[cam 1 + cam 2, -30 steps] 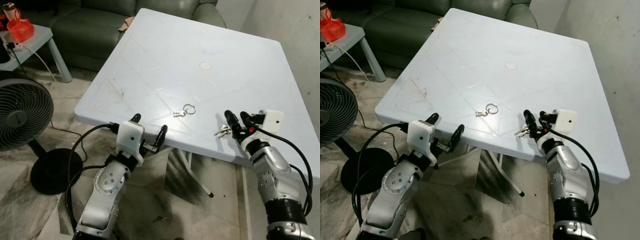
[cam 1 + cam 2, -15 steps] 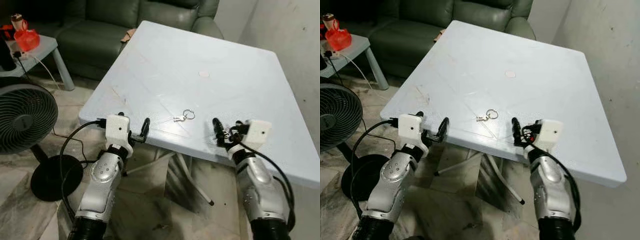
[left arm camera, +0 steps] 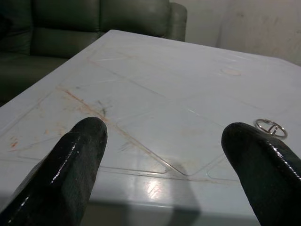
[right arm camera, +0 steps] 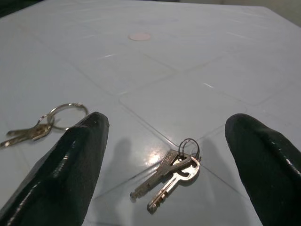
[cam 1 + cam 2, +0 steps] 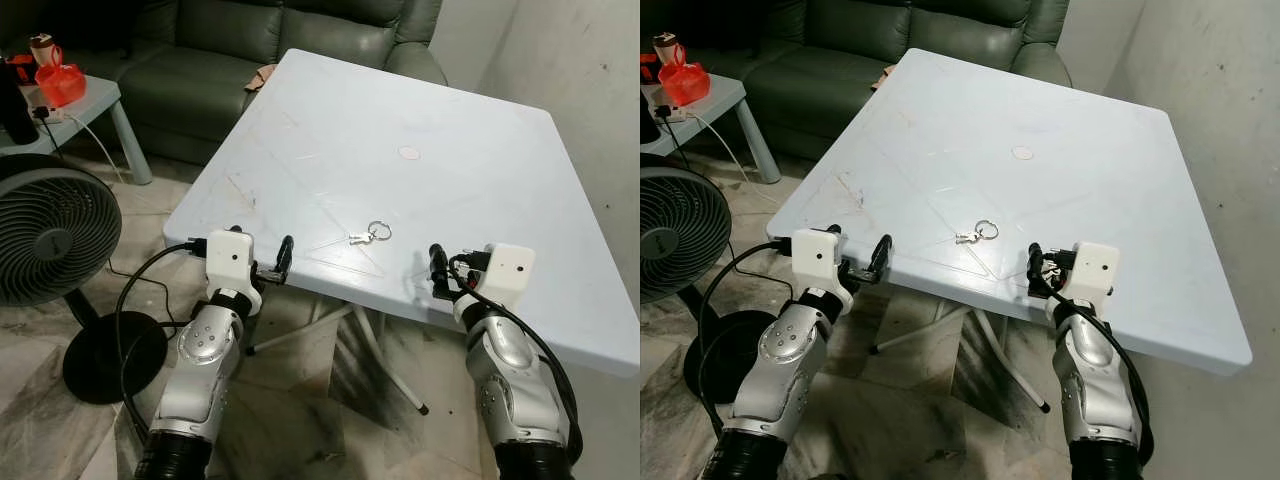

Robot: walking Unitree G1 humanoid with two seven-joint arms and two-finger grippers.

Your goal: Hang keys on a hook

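On the pale blue table (image 5: 470,130) near its front edge you have two sets of keys. One bunch with a large ring (image 5: 370,233) lies between your arms, well clear of both. The second key bunch (image 4: 171,172) lies flat just under your right gripper (image 4: 164,155), whose fingers are spread wide with nothing between them. From the head views that second bunch is hard to pick out — the gripper seems to cover it. Your left gripper (image 3: 164,155) sits at the table's front edge, fingers parted and empty. A fan (image 5: 45,235) stands on the floor to your left, partly cut off.
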